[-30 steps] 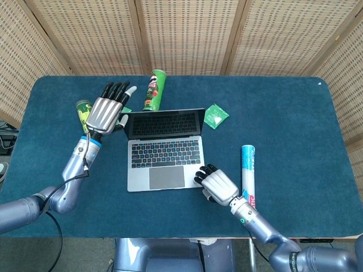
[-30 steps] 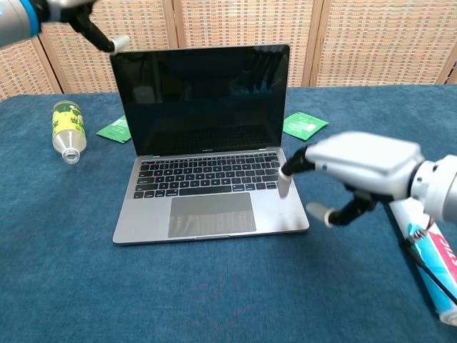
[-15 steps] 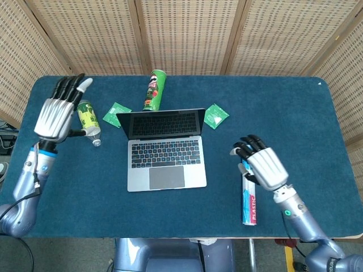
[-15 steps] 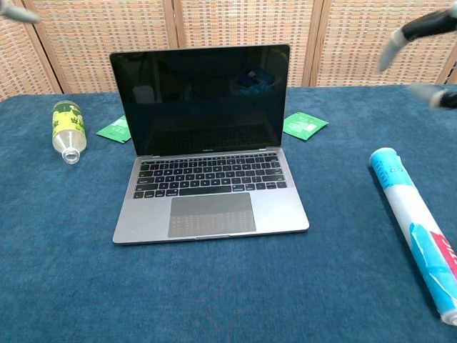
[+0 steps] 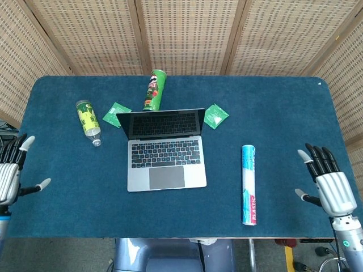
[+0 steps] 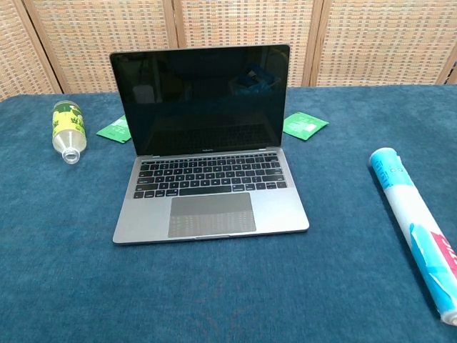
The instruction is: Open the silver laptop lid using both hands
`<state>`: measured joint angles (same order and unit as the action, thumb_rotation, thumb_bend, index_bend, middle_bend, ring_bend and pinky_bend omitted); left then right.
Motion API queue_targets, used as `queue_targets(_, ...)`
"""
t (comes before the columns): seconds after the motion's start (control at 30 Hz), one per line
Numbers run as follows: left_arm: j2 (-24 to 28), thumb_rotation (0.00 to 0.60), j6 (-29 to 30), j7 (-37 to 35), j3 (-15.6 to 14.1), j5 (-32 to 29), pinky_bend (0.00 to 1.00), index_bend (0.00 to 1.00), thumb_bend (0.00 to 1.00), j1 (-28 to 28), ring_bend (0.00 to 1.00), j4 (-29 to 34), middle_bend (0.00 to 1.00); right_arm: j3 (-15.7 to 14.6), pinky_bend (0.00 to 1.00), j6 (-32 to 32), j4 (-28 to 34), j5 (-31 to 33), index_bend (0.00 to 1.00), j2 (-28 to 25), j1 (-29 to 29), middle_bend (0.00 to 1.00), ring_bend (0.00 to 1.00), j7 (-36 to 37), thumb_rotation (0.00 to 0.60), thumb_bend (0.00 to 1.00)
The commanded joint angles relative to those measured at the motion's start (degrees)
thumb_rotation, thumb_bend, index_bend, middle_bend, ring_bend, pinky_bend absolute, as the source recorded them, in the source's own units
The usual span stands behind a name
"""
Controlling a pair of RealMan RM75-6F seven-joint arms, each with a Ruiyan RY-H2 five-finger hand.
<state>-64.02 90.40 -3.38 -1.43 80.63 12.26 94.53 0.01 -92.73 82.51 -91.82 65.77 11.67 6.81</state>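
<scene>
While your two hands sit out at the table's edges, the silver laptop [image 5: 165,152] stands open in the middle of the blue table [image 5: 283,113], its lid upright and the dark screen facing you, well apart from both. Your left hand [image 5: 8,175] hangs at the far left edge of the head view, fingers spread and holding nothing. Your right hand [image 5: 328,184] is at the near right corner, also spread wide and empty, with the blue-and-white roll [image 5: 248,184] lying between it and the laptop.

Half a second ago your left hand was raised beside the plastic bottle [image 5: 87,120] and your right hand was over the roll's upper end; a second ago the left was at the lid's top corner and the right by the laptop's front right corner. Both have since drawn outward and toward you. The laptop, bottle, roll, green chip can [image 5: 154,89] and the two green packets [image 5: 216,115] lie where they did.

Your left hand is cut off by the frame edge, so only part of it shows. The chest view shows neither hand, and the chip can is hidden behind the screen there.
</scene>
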Motion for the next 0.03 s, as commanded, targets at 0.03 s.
queue_targets(0.03, -0.54, 0.6, 1.39, -1.54, -2.14, 1.9, 0.0, 0.0, 0.0, -2.97, 0.0, -2.47, 0.0, -0.66, 0.0, -2.38, 0.63, 0.3, 0.0, -0.08, -2.5, 0.0, 0.0, 0.75, 0.6, 0.0)
